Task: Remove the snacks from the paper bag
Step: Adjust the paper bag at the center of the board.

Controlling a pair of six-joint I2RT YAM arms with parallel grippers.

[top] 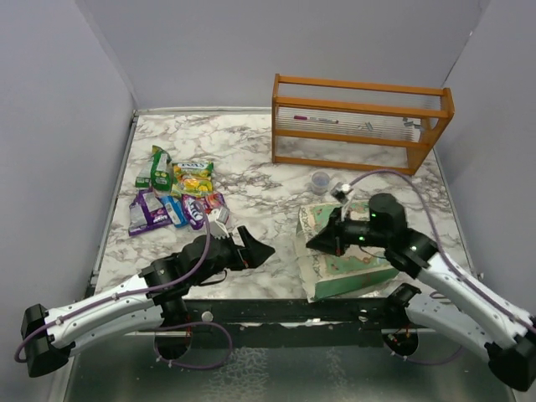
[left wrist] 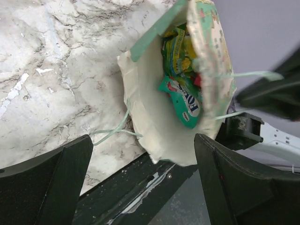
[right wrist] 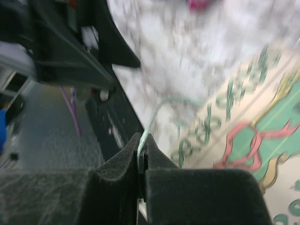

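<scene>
The mint-green paper bag lies tipped on its side at the near edge of the marble table, right of centre, with its cream-lined mouth turned toward the left arm. Inside the mouth, the left wrist view shows a teal packet printed with white lettering, and a green and yellow packet tucked behind it, deeper in the bag. The right gripper sits at the bag's upper rim, and its fingers are pinched together on the thin pale string handle, which loops out over the printed paper. The left gripper hovers just beside the bag's mouth with its fingers spread wide apart on either side of the opening, holding nothing and touching nothing. Toward the left edge of the table, well apart from the bag, a loose pile of snacks in green, yellow, purple, blue and red lies on the marble. An orange wooden rack stands at the far right corner, and a small clear cup sits in front of it, between the rack and the bag.
</scene>
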